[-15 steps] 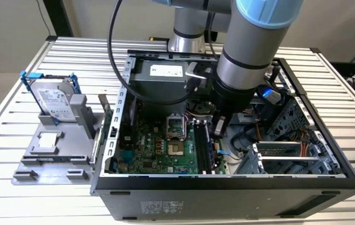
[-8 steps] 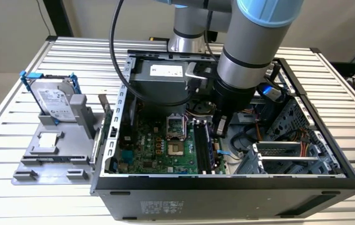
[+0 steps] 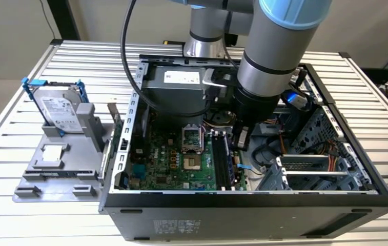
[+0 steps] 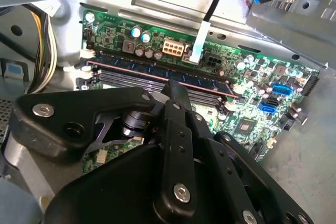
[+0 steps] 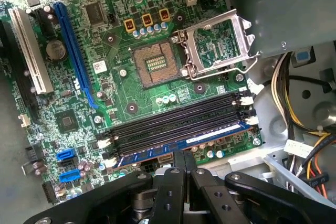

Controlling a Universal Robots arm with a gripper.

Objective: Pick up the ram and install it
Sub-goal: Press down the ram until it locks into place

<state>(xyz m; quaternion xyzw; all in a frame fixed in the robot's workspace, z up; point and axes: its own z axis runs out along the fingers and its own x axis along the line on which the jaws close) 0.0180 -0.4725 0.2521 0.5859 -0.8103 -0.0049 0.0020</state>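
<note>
Inside the open computer case (image 3: 180, 197), the ram (image 5: 181, 145) sits in the outermost memory slot (image 5: 173, 129), pressed home by the closed, empty claw (image 5: 182, 169).

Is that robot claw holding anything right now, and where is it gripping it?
Nothing seems gripped. The black gripper's closed tips rest mid-length on the top edge of the long, flat blue-green ram stick, which stands on the green motherboard.

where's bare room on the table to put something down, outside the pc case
Bare slatted table lies at the exterior view's left of the hard drive, and in front of the grey tray. Inside the case, around the ram and gripper, it is crowded.
</note>
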